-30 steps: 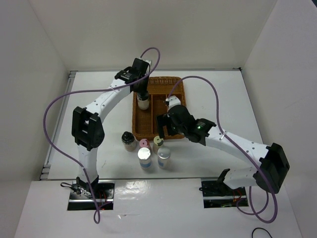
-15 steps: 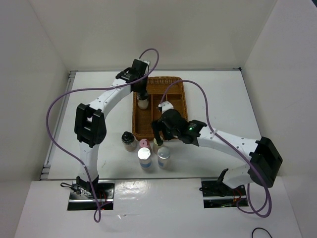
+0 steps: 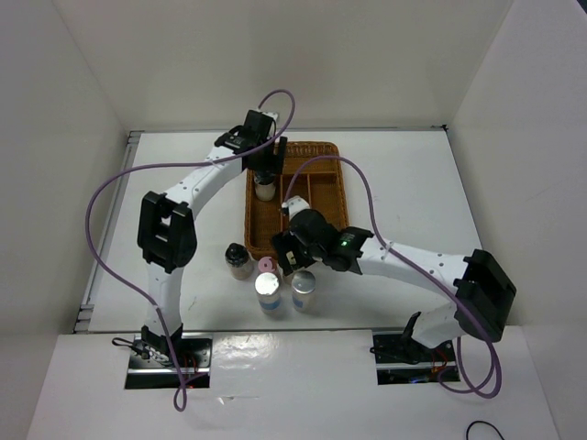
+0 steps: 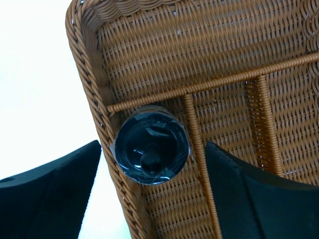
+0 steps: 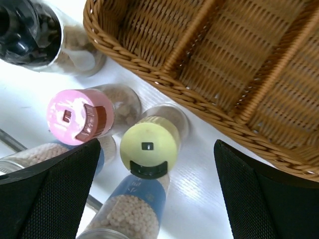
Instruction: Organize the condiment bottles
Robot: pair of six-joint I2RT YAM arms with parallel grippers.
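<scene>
A black-capped bottle [image 4: 152,149] stands upright in the left compartment of the wicker tray [image 4: 224,59], against a cross divider. My left gripper [image 4: 152,172] is open around it, with a gap on both sides. In the top view that bottle [image 3: 265,190] sits under the left gripper [image 3: 264,174]. My right gripper [image 5: 157,164] hangs open above the pale yellow-capped bottle [image 5: 149,148], just outside the tray's front rim. Beside it stand a pink-capped bottle [image 5: 79,117], another black-capped bottle [image 5: 25,30] and two wider jars [image 5: 134,209] with blue labels.
The tray [image 3: 307,145] lies mid-table with its other compartments bare. In the top view the loose bottles cluster at its front left corner: black cap [image 3: 238,259], pink [image 3: 267,267], two silver-topped jars [image 3: 269,291] [image 3: 303,289]. White walls surround the table.
My left gripper has opened and let go of the black-capped bottle in the tray. My right gripper has moved from over the tray to the front left, above the yellow-capped bottle.
</scene>
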